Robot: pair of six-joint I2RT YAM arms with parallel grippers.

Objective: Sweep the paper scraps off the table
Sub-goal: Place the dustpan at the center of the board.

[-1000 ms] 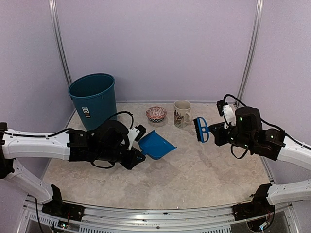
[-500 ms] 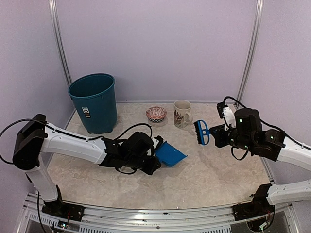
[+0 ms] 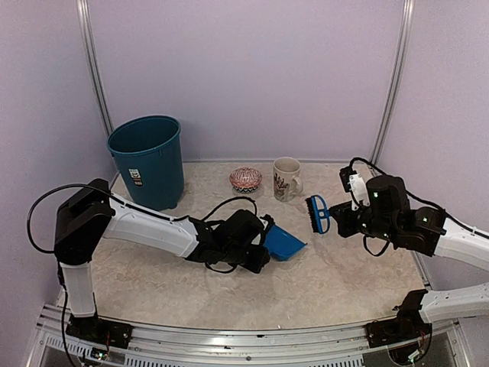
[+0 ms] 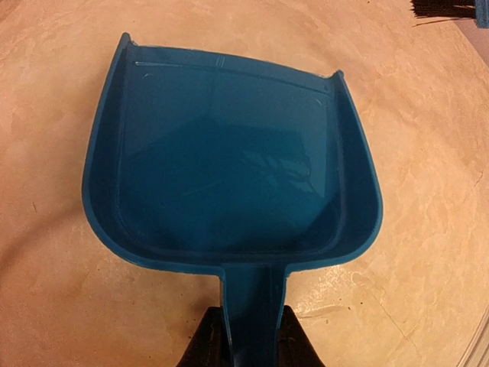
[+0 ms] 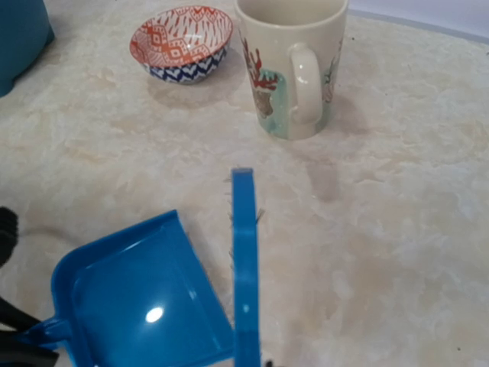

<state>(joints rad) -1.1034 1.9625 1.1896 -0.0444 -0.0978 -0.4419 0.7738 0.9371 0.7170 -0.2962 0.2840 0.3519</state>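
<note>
From above, the left gripper (image 3: pixel 263 235) is clamping the handle of the dustpan (image 3: pixel 285 244), low on the table (image 3: pixel 344 275). The right gripper (image 3: pixel 337 218) is clutching the brush (image 3: pixel 317 214) just beside it. The left wrist is showing the dustpan empty. The right wrist is showing no paper scraps either, so the sweeping is looking finished. Setting the tools down is likely coming next.

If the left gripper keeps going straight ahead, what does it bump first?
The left gripper holds its dustpan out front over bare table. Most likely the dustpan meets the brush, which sits slightly right, so it might slip past.
</note>
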